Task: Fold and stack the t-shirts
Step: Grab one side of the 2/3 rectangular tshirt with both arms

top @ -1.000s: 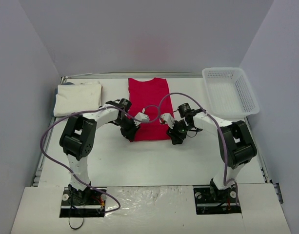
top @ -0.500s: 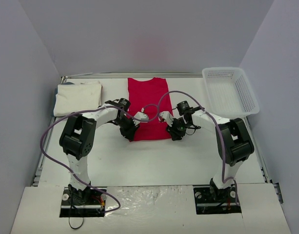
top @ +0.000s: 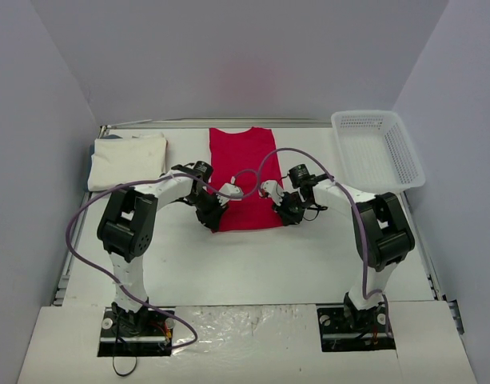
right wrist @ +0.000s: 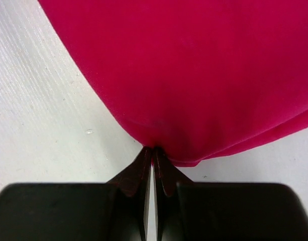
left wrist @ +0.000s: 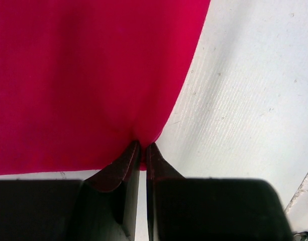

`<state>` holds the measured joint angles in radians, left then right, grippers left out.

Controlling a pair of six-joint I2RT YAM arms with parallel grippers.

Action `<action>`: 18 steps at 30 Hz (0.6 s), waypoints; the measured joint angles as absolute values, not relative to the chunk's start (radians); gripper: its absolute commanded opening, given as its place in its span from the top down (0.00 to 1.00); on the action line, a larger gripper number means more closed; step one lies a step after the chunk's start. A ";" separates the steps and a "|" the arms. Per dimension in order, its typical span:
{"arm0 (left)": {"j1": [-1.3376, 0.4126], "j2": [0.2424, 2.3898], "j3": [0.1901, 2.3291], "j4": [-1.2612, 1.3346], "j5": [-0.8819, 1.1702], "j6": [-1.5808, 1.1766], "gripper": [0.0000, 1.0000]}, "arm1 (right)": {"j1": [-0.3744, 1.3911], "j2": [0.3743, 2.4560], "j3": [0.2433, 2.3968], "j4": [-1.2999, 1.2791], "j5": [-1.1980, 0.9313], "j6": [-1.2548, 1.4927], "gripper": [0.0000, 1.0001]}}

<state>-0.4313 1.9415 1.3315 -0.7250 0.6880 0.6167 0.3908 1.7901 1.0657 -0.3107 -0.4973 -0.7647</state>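
Both arms bend inward over the white table (top: 252, 264), the left gripper (left wrist: 142, 148) pinched shut on the near left corner of the red t-shirt (top: 243, 160) and the right gripper (right wrist: 152, 151) clamped on its near right corner. The shirt lies flat mid-table. Beyond it, the folded white t-shirt (top: 129, 160) sits far left and a mesh basket (top: 380, 148) far right.

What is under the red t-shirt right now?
Only the white table shows around the red t-shirt, which lies flat on it. The left gripper and right gripper pinch its near corners. Anything beneath the cloth is covered.
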 measured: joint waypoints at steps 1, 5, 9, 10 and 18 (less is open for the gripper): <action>-0.431 1.941 1.332 -0.725 0.688 0.617 0.98 | 0.392 1.788 1.066 -0.312 -0.496 -0.763 1.00; -0.432 1.939 1.332 -0.729 0.680 0.617 0.98 | 0.394 1.776 1.065 -0.336 -0.490 -0.757 1.00; -0.432 1.932 1.331 -0.732 0.673 0.621 0.98 | 0.394 1.734 1.065 -0.374 -0.478 -0.737 1.00; -0.432 1.927 1.331 -0.734 0.672 0.623 0.98 | 0.393 1.718 1.065 -0.381 -0.478 -0.733 1.00; -0.445 1.843 1.330 -0.787 0.636 0.645 0.98 | 0.394 1.592 1.102 -0.498 -0.501 -0.734 1.00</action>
